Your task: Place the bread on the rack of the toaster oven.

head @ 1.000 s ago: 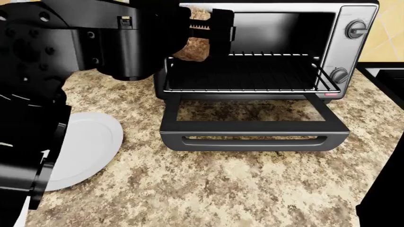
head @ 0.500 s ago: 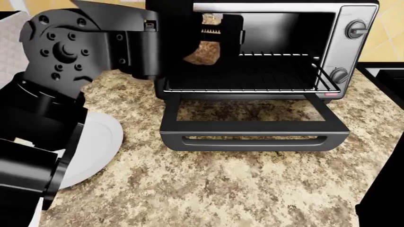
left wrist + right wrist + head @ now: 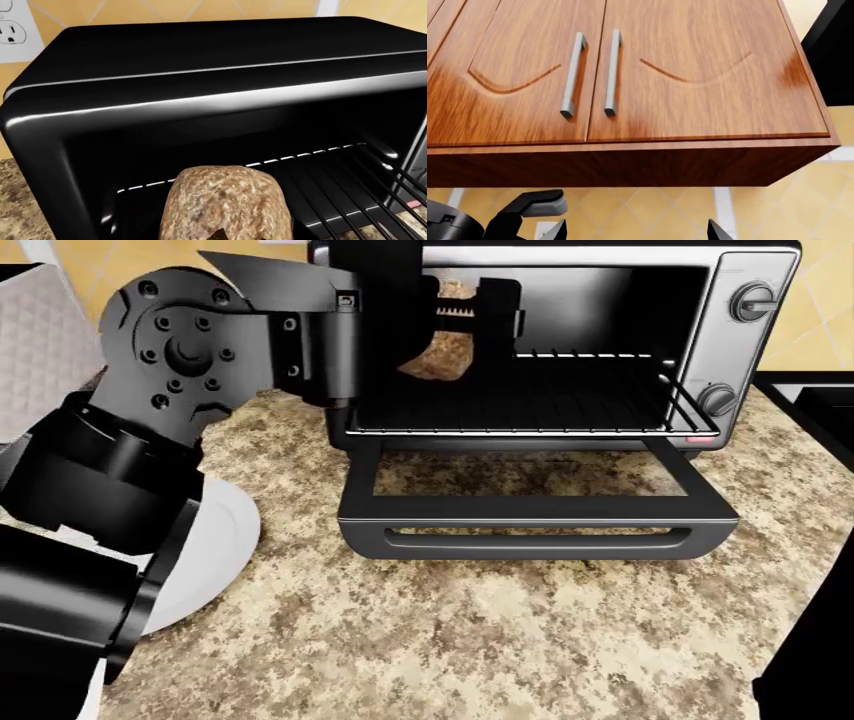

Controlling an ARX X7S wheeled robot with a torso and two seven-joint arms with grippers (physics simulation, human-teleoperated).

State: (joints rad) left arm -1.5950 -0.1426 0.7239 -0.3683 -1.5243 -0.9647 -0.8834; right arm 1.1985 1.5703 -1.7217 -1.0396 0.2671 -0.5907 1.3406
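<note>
Head view | left claw (image 3: 461, 315) clamped on the bread (image 3: 442, 352), held just inside the toaster oven (image 3: 561, 340) mouth, above the rack (image 3: 534, 395) — not yet resting | bread looks light, stiff-crusted, crumbly — grip its mid-sides | right claw: cannot tell.

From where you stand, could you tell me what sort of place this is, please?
Most likely a home kitchen, in simulation. A toaster oven stands open on a speckled granite-look countertop, a white plate lies beside it, and wooden wall cabinets hang above a yellow tiled backsplash.
</note>
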